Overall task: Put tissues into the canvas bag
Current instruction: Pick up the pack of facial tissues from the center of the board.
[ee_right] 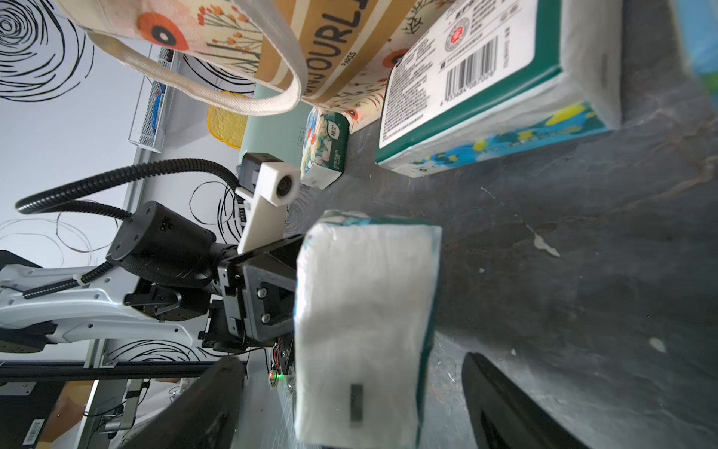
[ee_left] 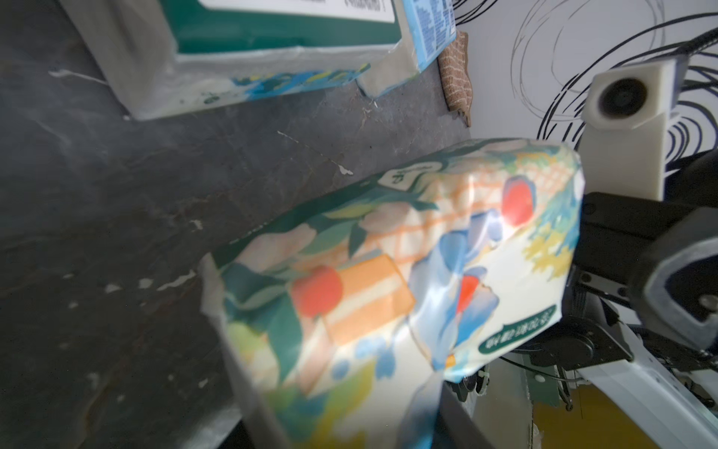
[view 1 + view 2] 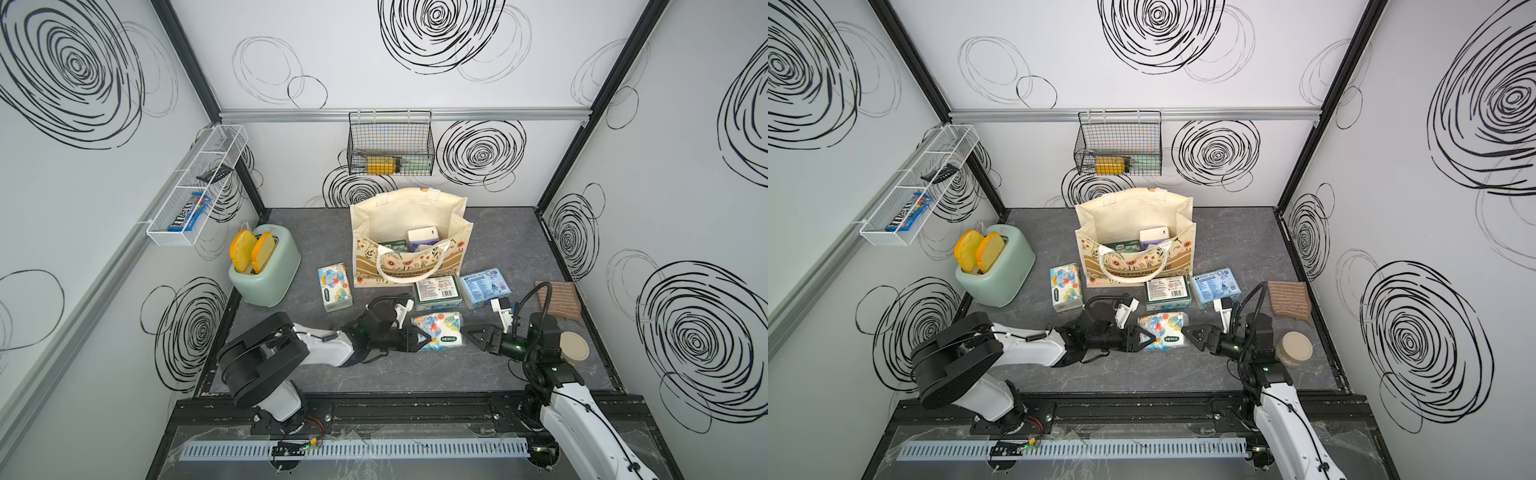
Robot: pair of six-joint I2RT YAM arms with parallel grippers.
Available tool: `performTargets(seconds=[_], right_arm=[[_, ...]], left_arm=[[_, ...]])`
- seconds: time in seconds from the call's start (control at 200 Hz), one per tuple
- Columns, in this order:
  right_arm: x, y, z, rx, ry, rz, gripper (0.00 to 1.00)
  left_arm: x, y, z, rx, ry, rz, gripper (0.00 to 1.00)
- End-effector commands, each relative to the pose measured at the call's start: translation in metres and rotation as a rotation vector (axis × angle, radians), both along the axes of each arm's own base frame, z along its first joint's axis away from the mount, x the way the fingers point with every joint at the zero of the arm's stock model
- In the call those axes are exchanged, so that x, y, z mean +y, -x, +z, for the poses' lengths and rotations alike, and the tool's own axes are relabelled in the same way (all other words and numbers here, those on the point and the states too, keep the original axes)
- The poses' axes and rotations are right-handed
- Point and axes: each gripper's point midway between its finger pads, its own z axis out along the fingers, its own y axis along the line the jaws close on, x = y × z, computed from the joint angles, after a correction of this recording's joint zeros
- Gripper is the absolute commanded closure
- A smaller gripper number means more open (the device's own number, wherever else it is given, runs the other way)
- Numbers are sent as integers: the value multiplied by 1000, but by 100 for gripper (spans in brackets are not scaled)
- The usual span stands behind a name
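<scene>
A white tissue pack with colourful print (image 3: 438, 330) (image 3: 1163, 330) lies in front of the canvas bag (image 3: 365, 266), which stands open. My left gripper (image 3: 419, 338) (image 2: 349, 420) is shut on the pack's left end, with a finger pressed against each side. At the pack's white right end (image 1: 365, 295), my right gripper (image 3: 467, 331) (image 1: 351, 365) stands open, its fingers apart from the wrap on both sides. On the floor by the bag lie an elephant-print pack (image 3: 334, 286), a green-white labelled pack (image 3: 436, 291) and a light blue pack (image 3: 484, 289). A purple pack (image 3: 424, 239) sits inside the bag.
A mint toaster (image 3: 264, 268) holding two toast slices stands at the left. A brown striped cloth (image 3: 559, 301) and a round tan lid (image 3: 573, 345) lie at the right, close to my right arm. A black wire basket (image 3: 390, 145) hangs on the back wall.
</scene>
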Motion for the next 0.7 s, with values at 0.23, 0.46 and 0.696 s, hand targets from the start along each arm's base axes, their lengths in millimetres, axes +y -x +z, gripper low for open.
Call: performTargets(seconds=[0.23,0.46,0.696], right_arm=[[27,14,6,-50,1,154,3],[56,11,3,-47,59,211,2],[75,0,1,14,42,318,1]], left_arm=[[45,-2,5,-50,-42,45,48],[40,-2,15,-63,-30,32,48],[33,2,21,-63,-11,16,48]])
